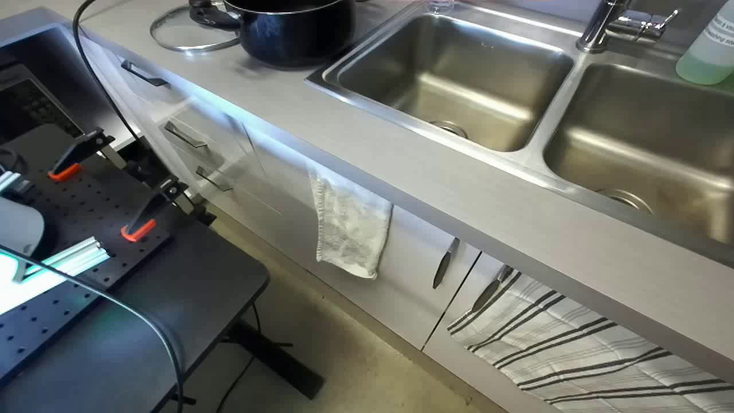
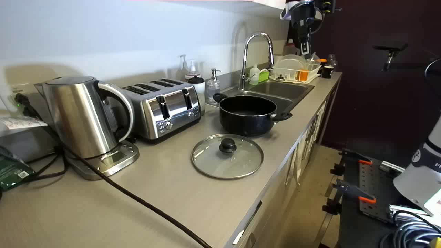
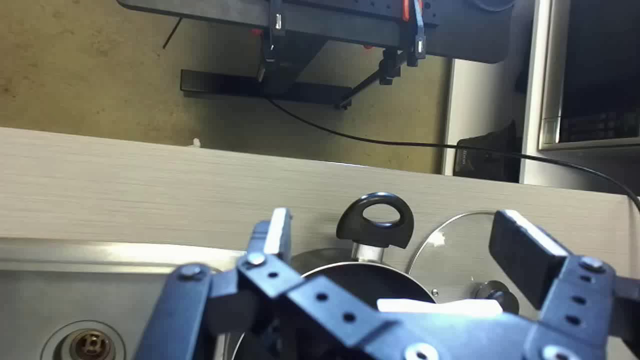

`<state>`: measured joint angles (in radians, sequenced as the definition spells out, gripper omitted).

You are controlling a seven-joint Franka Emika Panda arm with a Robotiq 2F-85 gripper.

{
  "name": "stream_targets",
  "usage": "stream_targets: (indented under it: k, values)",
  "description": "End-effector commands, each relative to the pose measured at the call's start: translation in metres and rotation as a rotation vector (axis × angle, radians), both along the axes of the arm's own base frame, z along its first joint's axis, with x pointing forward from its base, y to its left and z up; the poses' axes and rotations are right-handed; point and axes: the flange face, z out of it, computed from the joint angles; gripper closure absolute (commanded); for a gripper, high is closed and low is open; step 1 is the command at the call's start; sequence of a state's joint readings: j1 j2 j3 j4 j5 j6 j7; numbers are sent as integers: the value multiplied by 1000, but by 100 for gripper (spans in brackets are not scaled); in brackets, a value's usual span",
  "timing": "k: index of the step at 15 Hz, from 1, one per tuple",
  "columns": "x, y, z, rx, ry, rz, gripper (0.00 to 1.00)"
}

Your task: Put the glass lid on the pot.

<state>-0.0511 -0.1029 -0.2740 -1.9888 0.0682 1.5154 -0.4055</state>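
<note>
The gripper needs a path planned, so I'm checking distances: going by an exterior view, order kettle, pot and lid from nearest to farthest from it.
In an exterior view, from the gripper:
1. Pot: nearest, lower than the gripper.
2. Lid: on the counter, on the camera's side of the pot.
3. Kettle: farthest, at the picture's left.

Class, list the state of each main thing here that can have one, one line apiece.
pot: upright, uncovered
glass lid: flat on the counter, off the pot
gripper: open, holding nothing
kettle: on its base, lid shut
toaster: no bread sticking out
faucet: no water running
striped towel: hanging
</note>
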Motion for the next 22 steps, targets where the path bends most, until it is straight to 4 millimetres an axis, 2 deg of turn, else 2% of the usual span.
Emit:
stream_targets:
  k: [1, 7, 9, 13, 22]
  values:
    - [0, 0, 1, 0, 0, 0, 0]
    - [0, 0, 1, 0, 0, 0, 0]
    - [4, 9, -1, -6, -16, 22, 0]
    - [14, 55, -19, -28, -14, 136, 0]
    - [30, 190, -88, -153, -57, 502, 0]
